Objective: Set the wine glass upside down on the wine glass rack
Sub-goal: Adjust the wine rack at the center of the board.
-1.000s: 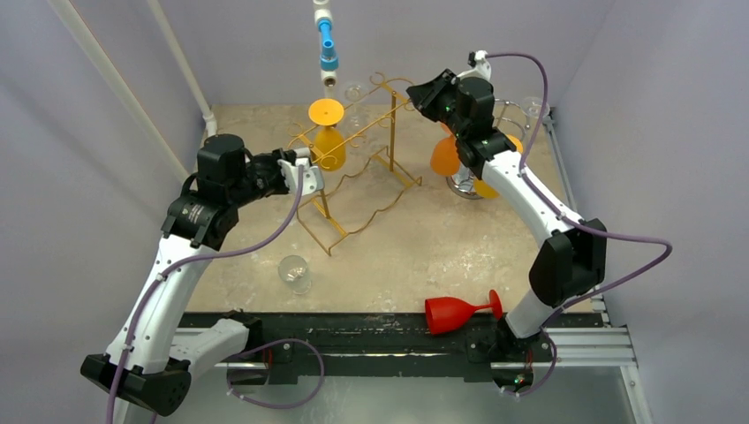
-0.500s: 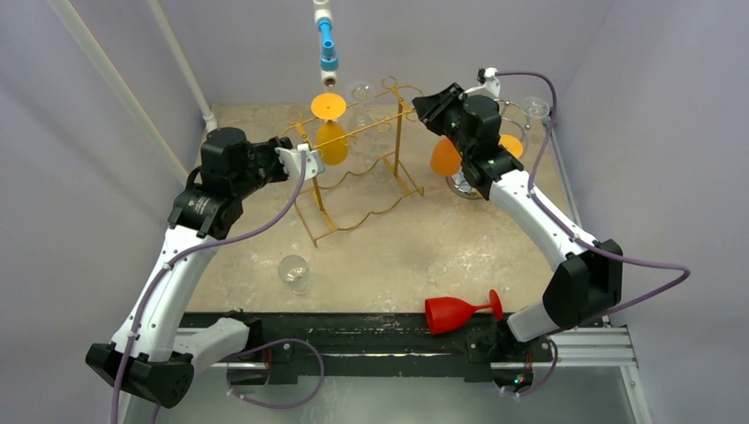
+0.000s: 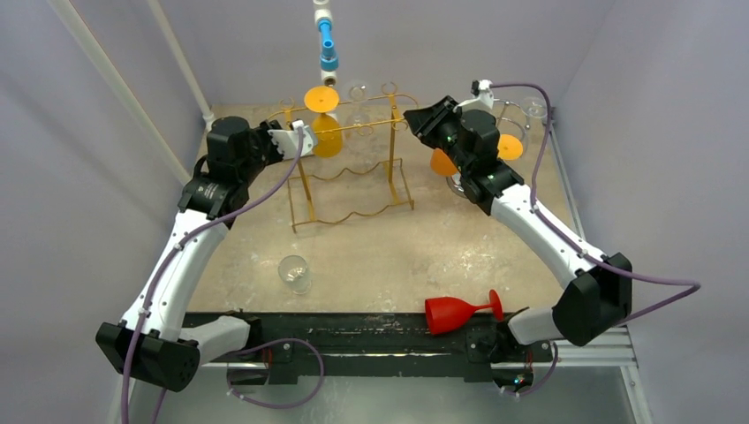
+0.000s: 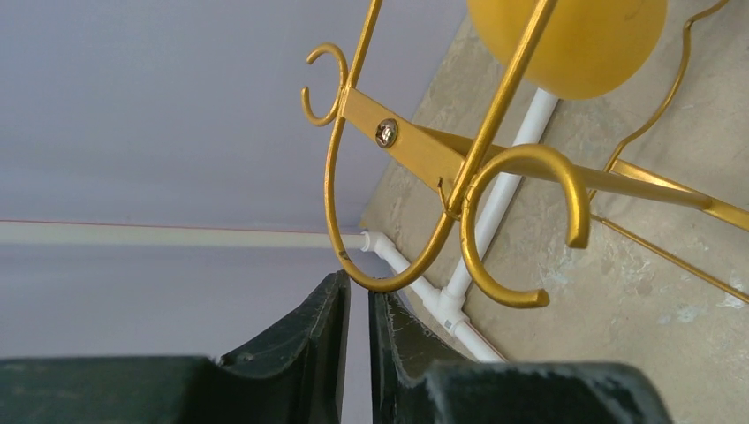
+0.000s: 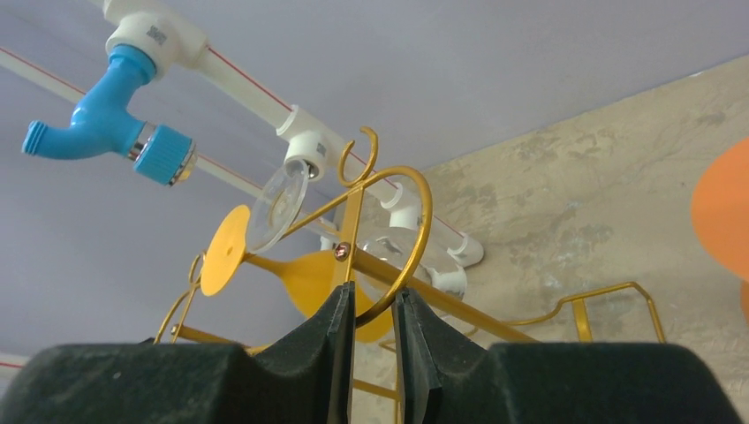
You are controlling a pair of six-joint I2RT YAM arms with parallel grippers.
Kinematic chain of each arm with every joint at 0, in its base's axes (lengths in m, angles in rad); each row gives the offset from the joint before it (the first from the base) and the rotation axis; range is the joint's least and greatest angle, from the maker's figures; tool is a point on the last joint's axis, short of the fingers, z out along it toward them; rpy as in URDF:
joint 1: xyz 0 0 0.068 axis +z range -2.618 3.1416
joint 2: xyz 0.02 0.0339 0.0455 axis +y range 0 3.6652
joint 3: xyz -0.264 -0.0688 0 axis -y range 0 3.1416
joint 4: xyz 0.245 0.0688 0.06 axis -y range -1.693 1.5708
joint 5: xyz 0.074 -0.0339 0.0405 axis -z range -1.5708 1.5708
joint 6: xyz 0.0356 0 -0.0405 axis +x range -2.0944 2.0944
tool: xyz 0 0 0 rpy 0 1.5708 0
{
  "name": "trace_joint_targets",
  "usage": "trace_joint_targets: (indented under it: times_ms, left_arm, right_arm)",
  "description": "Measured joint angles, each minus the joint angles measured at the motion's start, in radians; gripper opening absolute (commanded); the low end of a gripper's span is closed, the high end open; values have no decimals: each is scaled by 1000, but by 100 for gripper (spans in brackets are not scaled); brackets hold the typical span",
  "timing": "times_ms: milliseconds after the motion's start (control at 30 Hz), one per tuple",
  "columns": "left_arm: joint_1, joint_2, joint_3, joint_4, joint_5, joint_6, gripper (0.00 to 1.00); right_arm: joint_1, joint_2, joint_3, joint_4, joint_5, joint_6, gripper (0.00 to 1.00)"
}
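Observation:
The gold wire rack (image 3: 349, 190) stands at the back of the table, held at both top ends. My left gripper (image 3: 297, 140) is shut on its left end loop (image 4: 389, 265), seen in the left wrist view (image 4: 359, 287). My right gripper (image 3: 417, 116) is shut on the right end loop (image 5: 415, 221), seen in the right wrist view (image 5: 373, 296). A yellow wine glass (image 3: 323, 124) and a clear one (image 3: 358, 99) hang upside down on the rack. A clear wine glass (image 3: 294, 272) lies on the table. A red wine glass (image 3: 459, 311) lies at the near edge.
A blue faucet (image 3: 328, 44) hangs above the rack's back. Orange glasses (image 3: 442, 162) and a clear glass (image 3: 534, 108) sit on a silver stand at the back right. White pipes (image 3: 181, 66) run down the left wall.
Both arms have swung the rack from a diagonal to square with the back wall and shifted it back and left. The glasses on it moved along. The loose glasses stayed.

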Motion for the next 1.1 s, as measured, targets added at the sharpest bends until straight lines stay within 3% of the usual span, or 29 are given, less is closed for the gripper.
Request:
trace_joint_targets:
  times_ms: [400, 500, 800, 867, 1033, 1100]
  left_arm:
    - [1, 23, 0, 27, -40, -18, 17]
    - [1, 29, 1, 36, -39, -24, 20]
    - [-19, 37, 25, 16, 29, -58, 32]
    - [-25, 36, 34, 0, 47, -69, 37]
    - [-27, 23, 34, -5, 64, -89, 45]
    - [-28, 17, 34, -3, 63, -92, 56]
  right_arm:
    - [26, -95, -105, 24, -18, 18, 31]
    - [31, -103, -113, 26, -30, 19, 42]
    - [103, -89, -105, -31, -169, 11, 66]
    - [110, -89, -105, -58, -180, 3, 97]
    - [103, -95, -90, -106, -180, -19, 99]
    - [100, -104, -89, -117, -180, -24, 99]
